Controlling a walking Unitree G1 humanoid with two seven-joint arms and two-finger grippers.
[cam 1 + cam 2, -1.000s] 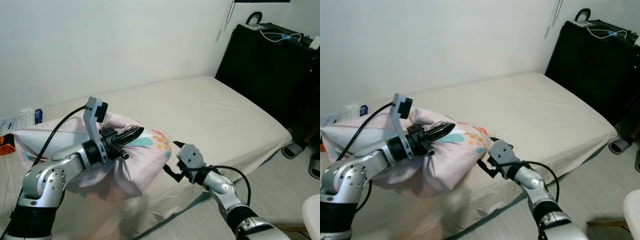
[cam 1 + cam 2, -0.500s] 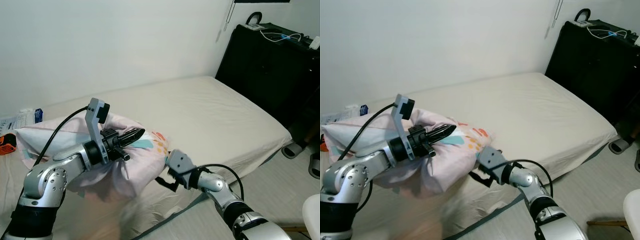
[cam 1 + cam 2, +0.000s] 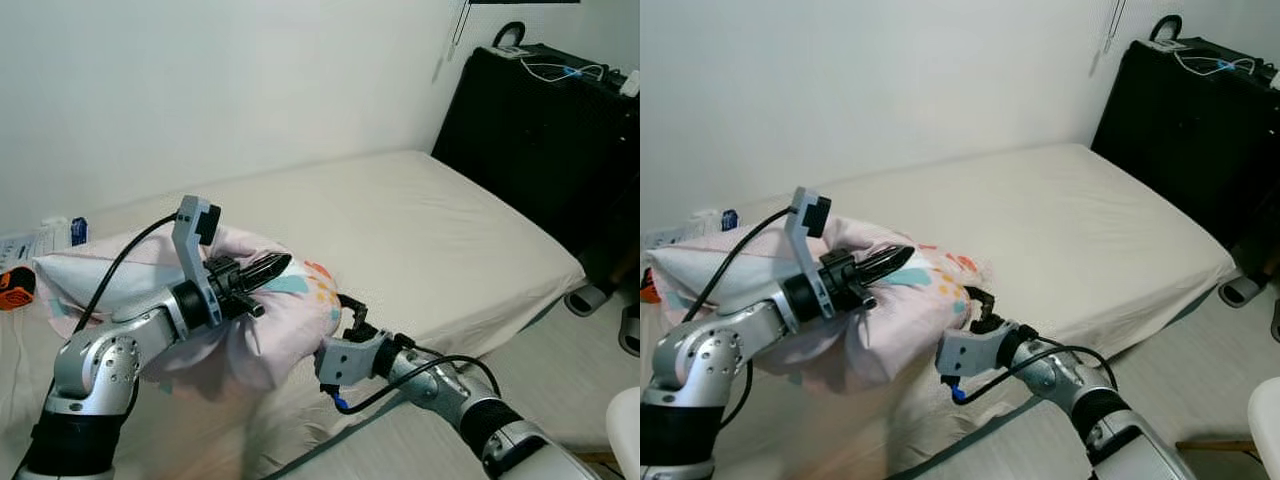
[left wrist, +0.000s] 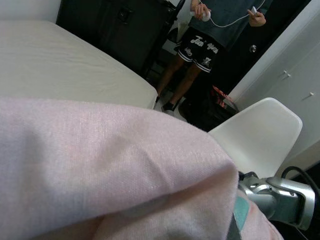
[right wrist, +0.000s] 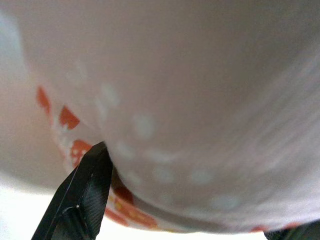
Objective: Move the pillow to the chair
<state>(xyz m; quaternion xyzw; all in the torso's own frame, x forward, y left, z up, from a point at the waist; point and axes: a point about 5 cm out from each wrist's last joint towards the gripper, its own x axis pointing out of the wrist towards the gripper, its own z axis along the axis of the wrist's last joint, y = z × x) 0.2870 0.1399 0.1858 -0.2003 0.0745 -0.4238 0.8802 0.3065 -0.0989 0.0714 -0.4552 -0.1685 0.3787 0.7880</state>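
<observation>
A pink pillow [image 3: 255, 325] with coloured prints lies bunched on the left of the cream bed [image 3: 430, 225]. My left gripper [image 3: 272, 266] grips the pillow, its black fingers together and pointing right. Pink fabric covers the lower part of the left wrist view. At the pillow's right edge by the bed's side sits my right gripper [image 3: 347, 304], open. In the right wrist view one black finger [image 5: 87, 192] stands beside the pillow's printed underside [image 5: 165, 100], which bulges between the jaws. The white chair [image 4: 260, 135] stands to the right of the bed, with its edge [image 3: 625, 430] at the lower right.
A tall black cabinet [image 3: 540, 130] stands against the wall past the bed's far right end, grey slippers [image 3: 590, 298] at its foot. A person [image 4: 215, 35] stands near it holding a cable. An orange item [image 3: 15, 290] and a packet [image 3: 40, 240] lie at the bed's left.
My right gripper has swung left and turned up against the pillow's right edge. The left arm and pillow have barely shifted.
</observation>
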